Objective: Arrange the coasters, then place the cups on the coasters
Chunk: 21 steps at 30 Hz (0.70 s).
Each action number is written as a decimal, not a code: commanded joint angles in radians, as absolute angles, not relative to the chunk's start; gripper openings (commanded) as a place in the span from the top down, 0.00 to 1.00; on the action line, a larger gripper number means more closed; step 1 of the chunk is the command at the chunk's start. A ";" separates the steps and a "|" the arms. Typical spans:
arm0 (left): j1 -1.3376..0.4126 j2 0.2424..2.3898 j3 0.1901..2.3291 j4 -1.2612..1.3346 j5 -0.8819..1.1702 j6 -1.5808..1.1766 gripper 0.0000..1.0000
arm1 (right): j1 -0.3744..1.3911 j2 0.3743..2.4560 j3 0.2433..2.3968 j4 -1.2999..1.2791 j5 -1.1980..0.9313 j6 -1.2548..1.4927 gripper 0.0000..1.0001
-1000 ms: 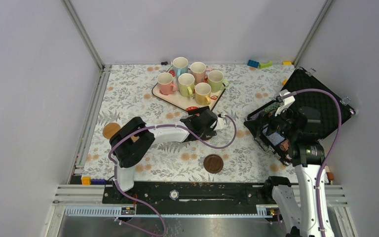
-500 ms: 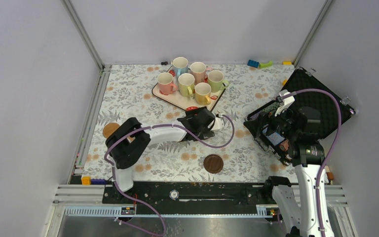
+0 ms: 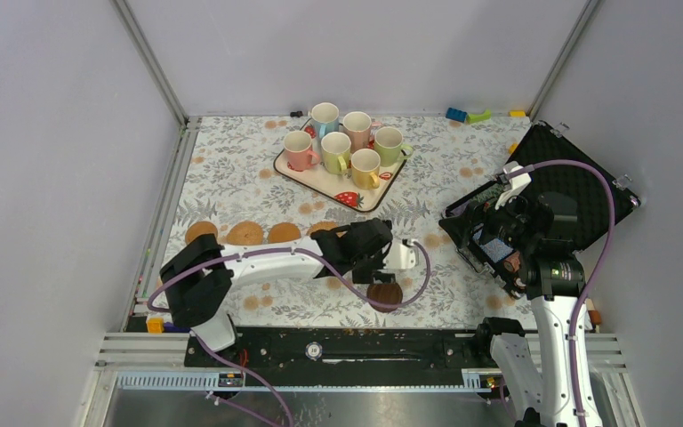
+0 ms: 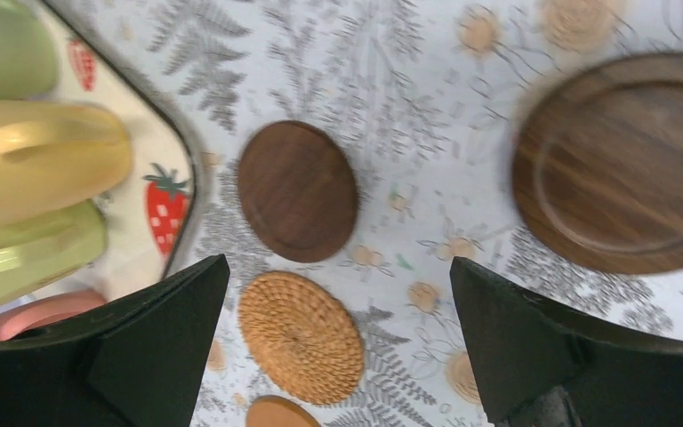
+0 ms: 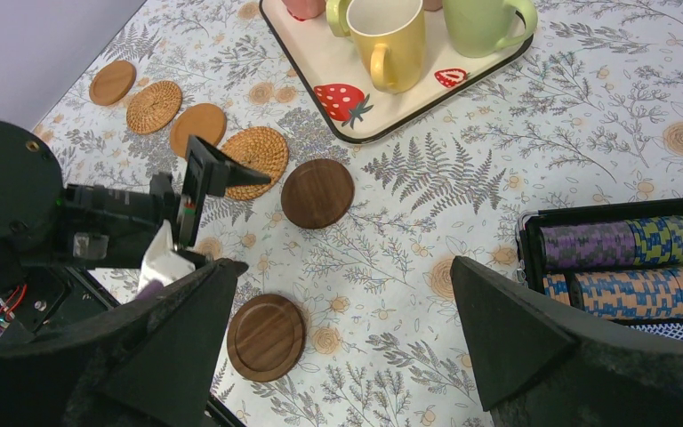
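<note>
Floral tablecloth [image 3: 231,169], grey walls [image 3: 356,53], left pincer [image 4: 336,276] wide, empty, right pincer [image 5: 340,267] wide, empty

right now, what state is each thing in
left claw, open, empty, over the table
right claw, open, empty
cups, six upright on the tray, none on coasters
tray, flat on the table
coasters, five flat in a row, all bare
sixth coaster, flat, bare, apart near the front edge
chip case, open
</note>
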<state>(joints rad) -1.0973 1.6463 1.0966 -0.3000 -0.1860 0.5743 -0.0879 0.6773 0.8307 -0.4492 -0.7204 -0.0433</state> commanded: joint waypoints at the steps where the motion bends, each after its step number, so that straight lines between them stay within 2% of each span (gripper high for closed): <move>1: -1.124 1.616 1.058 -0.355 -0.091 0.598 0.01 | -0.095 0.681 0.834 -0.403 -0.741 -0.035 0.02; 21: -1.223 1.776 1.151 -0.350 -0.077 0.548 0.01 | -0.095 0.677 0.833 -0.403 -0.738 -0.040 0.02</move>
<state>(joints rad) -1.2060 1.7496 1.1023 -0.3725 -0.1036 0.5694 -0.0879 0.6800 0.8307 -0.4488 -0.7200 -0.0433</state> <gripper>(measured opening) 0.985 0.988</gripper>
